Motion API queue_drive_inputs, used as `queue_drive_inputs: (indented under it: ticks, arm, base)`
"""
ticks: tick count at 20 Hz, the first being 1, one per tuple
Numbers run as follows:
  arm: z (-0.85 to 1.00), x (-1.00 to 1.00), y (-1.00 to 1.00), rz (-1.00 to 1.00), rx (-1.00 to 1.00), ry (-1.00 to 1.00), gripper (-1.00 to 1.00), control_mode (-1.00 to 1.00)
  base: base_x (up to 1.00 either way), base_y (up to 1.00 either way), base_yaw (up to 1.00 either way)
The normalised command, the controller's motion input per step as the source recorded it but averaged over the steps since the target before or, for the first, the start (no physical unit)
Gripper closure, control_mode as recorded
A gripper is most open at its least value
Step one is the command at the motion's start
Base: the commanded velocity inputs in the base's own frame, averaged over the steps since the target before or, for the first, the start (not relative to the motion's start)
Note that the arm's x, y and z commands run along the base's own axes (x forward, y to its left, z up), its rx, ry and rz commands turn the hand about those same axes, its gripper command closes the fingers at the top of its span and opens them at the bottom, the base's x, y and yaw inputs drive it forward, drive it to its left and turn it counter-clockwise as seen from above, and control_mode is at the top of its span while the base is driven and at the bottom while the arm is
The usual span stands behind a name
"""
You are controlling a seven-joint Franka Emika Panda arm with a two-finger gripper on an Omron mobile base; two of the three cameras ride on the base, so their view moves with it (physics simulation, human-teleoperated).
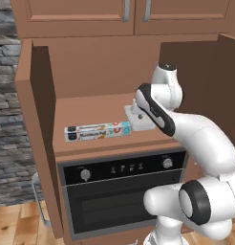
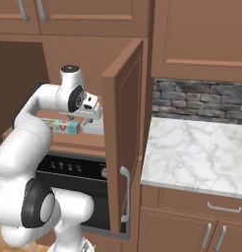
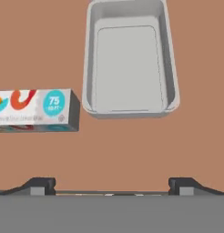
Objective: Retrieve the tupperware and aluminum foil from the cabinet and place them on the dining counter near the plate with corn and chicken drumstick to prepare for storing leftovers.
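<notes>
The gripper (image 3: 111, 184) hangs over the cabinet shelf (image 3: 132, 141) with its jaws spread wide and nothing between them; its two dark fingertips (image 3: 38, 185) stand well apart, above bare brown shelf.

The tupperware (image 3: 129, 59) lies flat on the shelf just beyond the fingertips, empty, its near rim apart from them. The aluminum foil (image 1: 98, 130) lies to its left along the shelf's front edge, near the tray, with a narrow strip of shelf between the two. In the hand view the carton runs off the left edge, so only its right end can be read.

The shelf is hemmed by an open door on the left and by another, which stands out toward the base on the right. Open shelf remains left of the carton and behind both things. Below the shelf sits a black oven (image 1: 122, 191).

From the left base view the arm covers most of the tupperware, and from the right base view it seems a pale sliver beside the door edge.
</notes>
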Motion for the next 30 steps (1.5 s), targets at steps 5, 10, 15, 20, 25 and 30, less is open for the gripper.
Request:
queue_drive_inputs:
  ticks: [5, 10, 15, 20, 25, 30]
  arm:
    - [-0.32, 0.85, 0.27, 0.00, 0.00, 0.07, -1.00, -1.00]
    - [-0.32, 0.94, 0.22, 0.00, 0.01, 0.09, -1.00, -1.00]
    - [-0.51, 0.92, 0.01, 0.00, 0.06, 0.01, -1.00, -1.00]
    - [-0.57, 0.84, 0.00, 0.00, 0.05, 0.00, -1.00, -1.00]
    - [-0.61, 0.79, 0.06, 0.00, 0.01, 0.00, -1.00, -1.00]
    - [-0.73, 0.53, 0.24, 0.00, 0.00, 0.00, 1.00, -1.00]
  base:
    - [0.00, 0.00, 0.00]
    - [0.00, 0.00, 0.00]
    - [0.00, 0.00, 0.00]
    - [0.00, 0.00, 0.00]
    - [0.00, 0.00, 0.00]
    - [0.00, 0.00, 0.00]
